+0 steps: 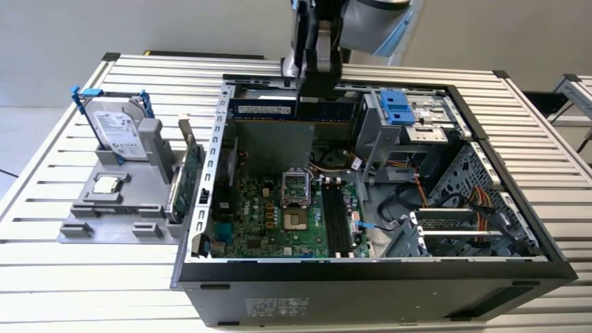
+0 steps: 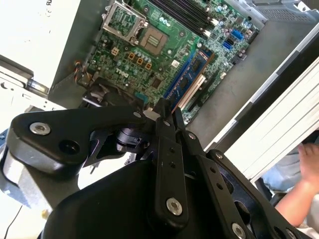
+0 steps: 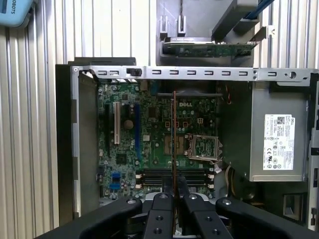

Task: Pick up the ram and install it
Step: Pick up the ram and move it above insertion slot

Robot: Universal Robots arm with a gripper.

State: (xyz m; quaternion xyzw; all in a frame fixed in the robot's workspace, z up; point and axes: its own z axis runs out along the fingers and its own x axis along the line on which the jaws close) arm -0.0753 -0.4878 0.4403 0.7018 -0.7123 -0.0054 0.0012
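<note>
My gripper (image 1: 315, 97) hangs over the back part of the open computer case (image 1: 199, 229) and is shut on the ram (image 1: 263, 109), a long dark-blue stick held level above the case. In the second wrist view the ram (image 2: 192, 74) sticks out past the gripper (image 2: 167, 107) over the green motherboard (image 2: 149, 64). Seen edge-on in the first wrist view, the ram (image 3: 174, 129) is a thin line rising from the gripper (image 3: 174, 185). The black memory slots (image 1: 335, 222) lie on the board below, apart from the stick.
A grey fixture (image 1: 93, 225) at the exterior view's left carries a silver hard drive (image 1: 120, 132) with blue clips and a green expansion card (image 1: 190, 177). Inside the case are the processor socket (image 1: 294, 187), cables and a drive cage (image 1: 407, 118). A person's hand (image 2: 309, 164) rests beside the table.
</note>
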